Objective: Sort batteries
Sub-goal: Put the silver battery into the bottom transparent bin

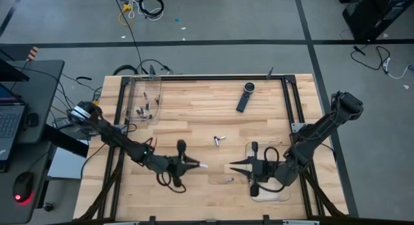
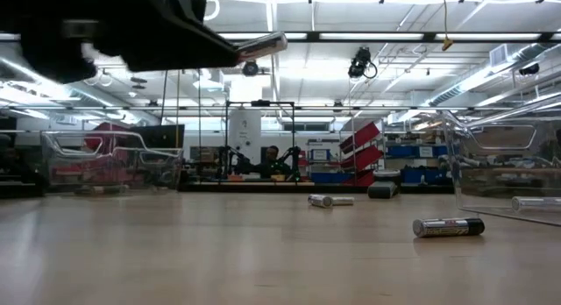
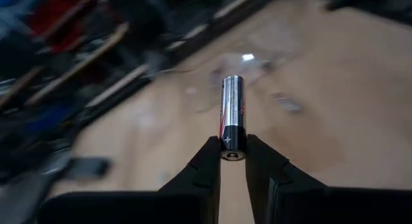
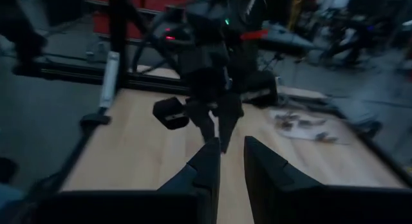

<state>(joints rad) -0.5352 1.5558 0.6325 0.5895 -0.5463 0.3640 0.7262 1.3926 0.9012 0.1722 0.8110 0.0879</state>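
My left gripper (image 1: 194, 165) hangs above the table's near middle, shut on one silvery battery with a dark band (image 3: 232, 114). The battery also shows in the low view (image 2: 261, 46). My right gripper (image 1: 233, 165) faces it from the right, empty, its fingers a little apart (image 4: 230, 150). Two loose batteries (image 1: 220, 139) lie on the wood at mid-table, and one more (image 1: 228, 180) lies near the right tray. Several batteries lie in the clear left tray (image 1: 143, 102). My left gripper pinches the battery's near end (image 3: 232, 145) between its two fingertips. The fingers lie about level, pointing toward the table's right. The battery sticks out forward along them, lifted clear of the table with its free end slightly raised (image 2: 273, 42).
A long black remote-like device (image 1: 245, 96) lies at the far right of the table. A clear tray (image 1: 278, 189) sits under my right gripper, with a battery in it (image 2: 535, 202). The black frame rails (image 1: 213, 77) edge the table. Cables lie on the floor beyond.
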